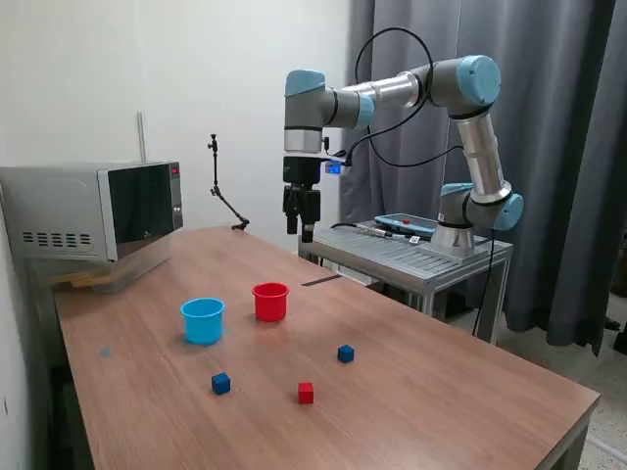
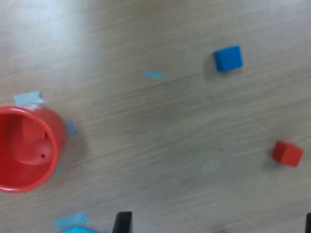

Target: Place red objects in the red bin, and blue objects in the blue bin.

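The red cup (image 2: 26, 148) holds one red cube (image 2: 30, 131); the blue cup's (image 1: 203, 319) inside is unseen. The claw (image 1: 299, 227) hangs empty, opening unclear.

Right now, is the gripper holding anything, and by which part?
Nothing is held. The gripper hangs high above the table, with no cube between its fingers; one red cube lies on the table.

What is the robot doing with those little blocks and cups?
It is sorting by color. Right now the gripper hangs high above the table, holding nothing. One red cube and two blue cubes sit loose on the wood. The wrist view shows something red already inside the red cup. The light blue cup stands beside it.
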`<action>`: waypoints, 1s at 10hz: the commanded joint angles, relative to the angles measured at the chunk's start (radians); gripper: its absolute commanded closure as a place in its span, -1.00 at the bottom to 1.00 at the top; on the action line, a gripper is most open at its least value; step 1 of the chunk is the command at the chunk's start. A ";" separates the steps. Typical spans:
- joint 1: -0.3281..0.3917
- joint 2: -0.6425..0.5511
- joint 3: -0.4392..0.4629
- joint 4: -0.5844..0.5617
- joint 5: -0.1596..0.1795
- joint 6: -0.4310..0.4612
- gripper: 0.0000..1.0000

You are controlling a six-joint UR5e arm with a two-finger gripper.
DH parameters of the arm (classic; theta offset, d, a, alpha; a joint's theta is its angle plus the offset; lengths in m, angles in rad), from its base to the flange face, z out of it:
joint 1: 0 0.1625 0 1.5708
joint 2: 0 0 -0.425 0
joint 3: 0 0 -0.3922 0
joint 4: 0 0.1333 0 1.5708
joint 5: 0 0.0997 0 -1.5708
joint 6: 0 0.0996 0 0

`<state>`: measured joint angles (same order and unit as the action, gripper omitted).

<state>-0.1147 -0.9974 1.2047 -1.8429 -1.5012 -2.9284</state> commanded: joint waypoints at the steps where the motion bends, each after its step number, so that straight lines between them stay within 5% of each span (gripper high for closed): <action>1: 0.024 0.006 -0.072 0.065 -0.001 -0.024 -1.00; 5: 0.093 0.123 -0.241 0.163 0.001 -0.024 -1.00; 10: 0.141 0.143 -0.218 0.195 0.003 -0.009 -1.00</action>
<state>0.0099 -0.8584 0.9699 -1.6611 -1.4998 -2.9441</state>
